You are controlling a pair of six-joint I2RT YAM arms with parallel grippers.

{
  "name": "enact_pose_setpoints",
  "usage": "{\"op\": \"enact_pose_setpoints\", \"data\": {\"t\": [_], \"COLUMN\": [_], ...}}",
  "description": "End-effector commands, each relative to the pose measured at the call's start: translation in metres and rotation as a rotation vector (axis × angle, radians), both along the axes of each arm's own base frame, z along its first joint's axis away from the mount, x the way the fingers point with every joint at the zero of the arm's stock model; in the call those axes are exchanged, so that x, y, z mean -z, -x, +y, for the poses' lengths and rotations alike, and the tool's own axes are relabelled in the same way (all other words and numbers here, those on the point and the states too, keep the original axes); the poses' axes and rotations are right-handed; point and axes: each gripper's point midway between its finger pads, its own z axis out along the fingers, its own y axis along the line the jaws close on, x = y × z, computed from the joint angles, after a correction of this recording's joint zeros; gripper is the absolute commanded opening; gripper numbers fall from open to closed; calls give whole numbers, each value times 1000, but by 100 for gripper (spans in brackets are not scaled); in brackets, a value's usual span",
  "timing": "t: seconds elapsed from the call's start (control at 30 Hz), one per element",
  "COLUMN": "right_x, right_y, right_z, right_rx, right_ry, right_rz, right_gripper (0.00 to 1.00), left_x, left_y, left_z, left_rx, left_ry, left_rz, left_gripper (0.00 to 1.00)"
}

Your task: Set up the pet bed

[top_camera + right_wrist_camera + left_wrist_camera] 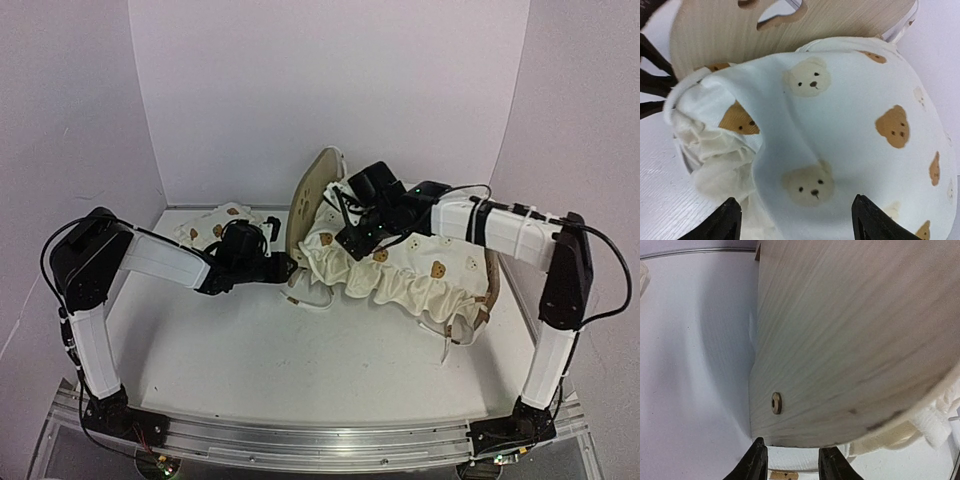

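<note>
Top external: cushion (400, 270) on the pet bed (312, 195), pillow (205, 228) waiting aside; right gripper (796, 221) wide, left gripper (792, 463) half-open, empty.

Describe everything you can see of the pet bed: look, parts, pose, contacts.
The pet bed is light plywood with visible grain. Its rounded headboard stands upright, slightly tilted, with cutouts near the top and a brass-coloured screw low on its outer face. A bear-print cushion lies in the frame, hiding the base; only an edge of the footboard shows at the right. The left gripper sits at the headboard's lower edge; contact unclear.
</note>
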Motion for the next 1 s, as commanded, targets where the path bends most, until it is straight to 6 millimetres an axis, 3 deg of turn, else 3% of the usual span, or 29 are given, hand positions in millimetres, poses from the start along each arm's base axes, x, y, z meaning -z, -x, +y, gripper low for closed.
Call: {"op": "enact_pose_setpoints", "data": {"t": [0.0,0.17,0.33,0.47,0.73,0.97], "right_x": [-34,-22,-6,15,55,45], "right_y": [36,79,78,78,94,95], "right_z": [4,46,68,68,47,66], "right_rx": [-58,-282,-336,-322,-227,-93], "right_ry": [-186,-274,-304,-299,-374,-645], "right_rz": [96,202,197,219,261,241], "right_gripper": [81,81,70,57,54,52], "left_x": [-28,-33,-39,-50,-82,-111], "left_y": [-21,-25,-28,-29,-26,-23], "left_z": [-9,-15,-16,-21,-16,-16], "left_rx": [-3,15,29,62,67,71], "left_ry": [35,37,21,14,11,39], "left_rz": [-97,-117,-152,-190,-263,-304], "left_gripper": [34,29,21,13,0,0]}}
